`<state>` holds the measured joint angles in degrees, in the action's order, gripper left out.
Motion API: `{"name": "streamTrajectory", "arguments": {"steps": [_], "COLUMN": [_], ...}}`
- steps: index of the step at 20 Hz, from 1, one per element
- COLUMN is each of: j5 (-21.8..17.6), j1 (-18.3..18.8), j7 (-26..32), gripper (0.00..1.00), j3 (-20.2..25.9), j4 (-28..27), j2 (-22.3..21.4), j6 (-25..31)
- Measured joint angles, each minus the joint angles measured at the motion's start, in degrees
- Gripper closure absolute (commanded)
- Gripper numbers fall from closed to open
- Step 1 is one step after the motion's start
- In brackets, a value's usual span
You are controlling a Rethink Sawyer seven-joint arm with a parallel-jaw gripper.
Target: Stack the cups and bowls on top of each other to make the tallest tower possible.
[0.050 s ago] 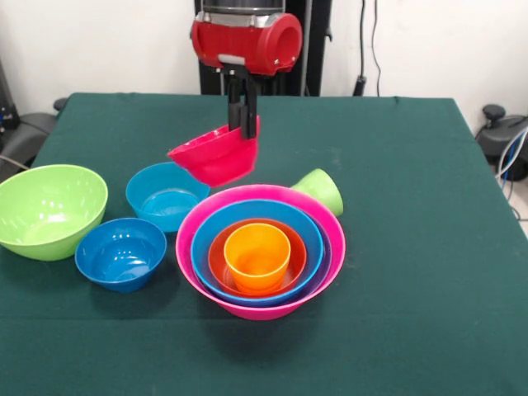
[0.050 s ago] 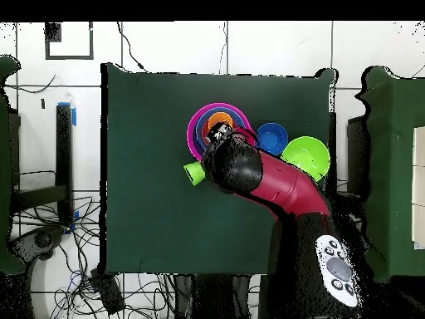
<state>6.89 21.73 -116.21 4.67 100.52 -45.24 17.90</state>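
Observation:
My gripper hangs above the table, shut on the rim of a red-pink bowl that tilts in the air behind and to the left of the tower. The tower is a big pink bowl holding a blue bowl, an orange bowl and an upright orange cup. A lime green cup lies on its side behind the tower's right rim. In the overhead view the arm hides the gripper; the tower and the green cup show beside it.
Left of the tower stand a sky blue bowl, a dark blue bowl and a large lime green bowl. The green table stretches bare to the right. The overhead view shows a blue bowl and the green bowl.

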Motion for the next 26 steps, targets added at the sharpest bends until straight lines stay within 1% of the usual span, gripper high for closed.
{"name": "streamTrajectory", "arguments": {"steps": [7,9,13,19,26], "j5": [-1.5,-2.4,-2.9,-3.0,-3.0], "j1": [0.7,0.7,0.8,1.0,1.1], "j7": [0.0,0.0,0.0,0.0,0.0], "gripper": [1.0,1.0,1.0,1.0,1.0], "j3": [0.8,1.4,2.4,3.7,4.6], "j4": [-0.1,-0.1,-0.3,-1.1,-2.0], "j2": [1.6,2.6,3.5,4.8,6.2], "j6": [0.0,0.0,0.0,-0.2,-1.7]}}
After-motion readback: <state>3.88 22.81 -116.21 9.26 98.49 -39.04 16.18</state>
